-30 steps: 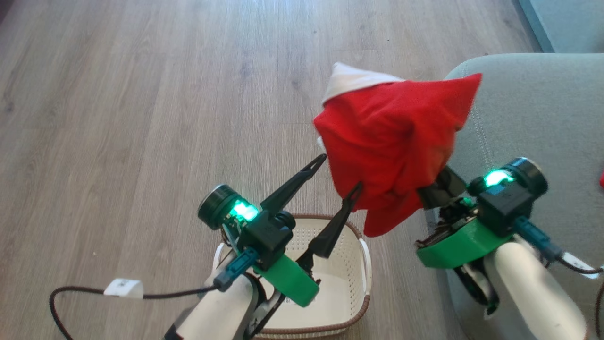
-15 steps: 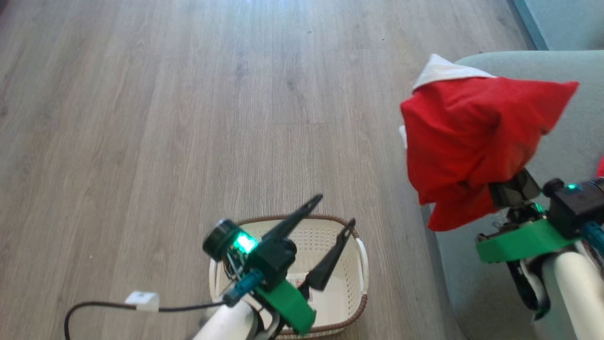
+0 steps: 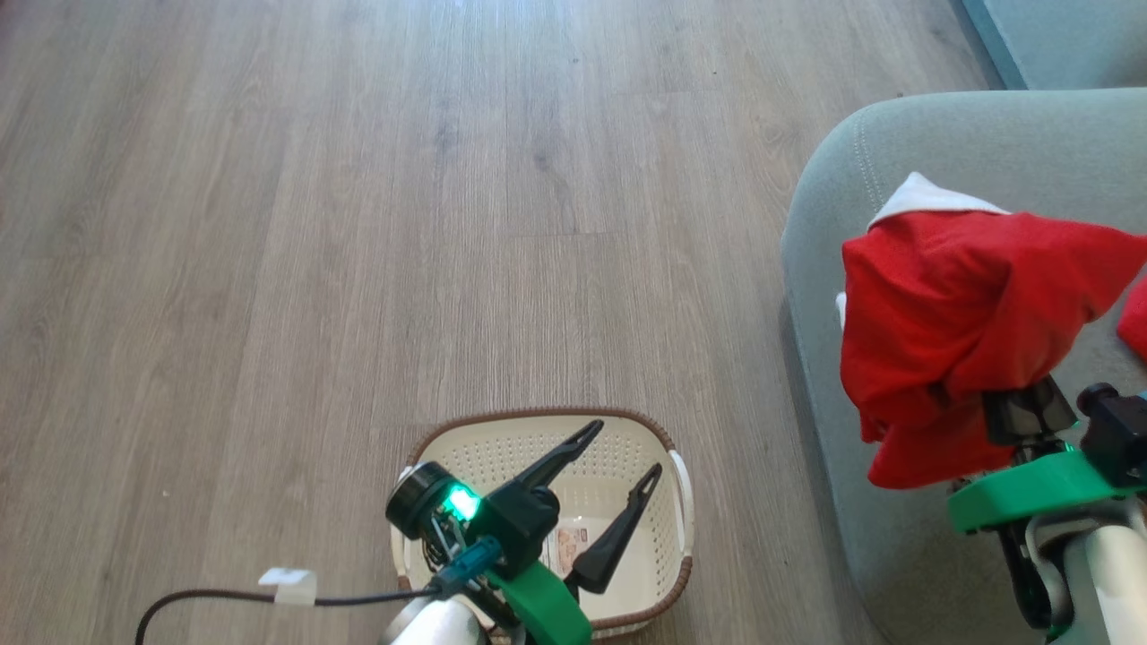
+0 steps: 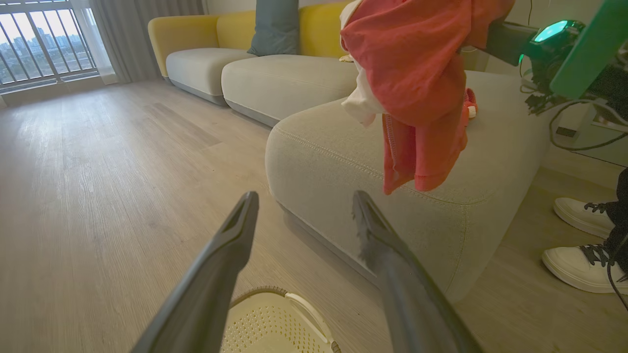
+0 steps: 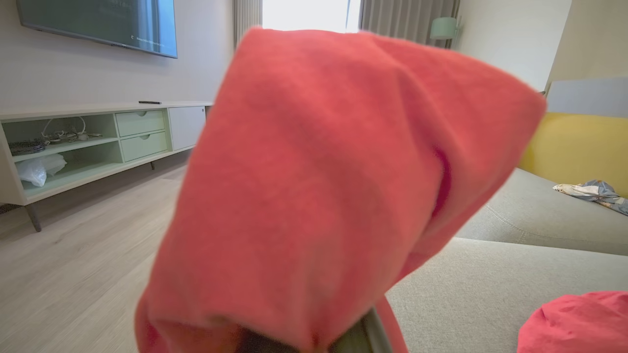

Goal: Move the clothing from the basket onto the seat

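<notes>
The right claw [image 3: 1021,414] is clenched on the soft red cloth with a white band [image 3: 968,296], and the big grey-green sofa cushion [image 3: 896,143] is below it. Go lower, then let go gently. The left claw [image 3: 626,446] gapes above the cream plastic basket [image 3: 538,414]

Head downward, wrists toward the seat [image 4: 324,162]

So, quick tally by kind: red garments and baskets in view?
Red garments: 2, one held up, one lying on the seat
Baskets: 1
Total: 3
</notes>
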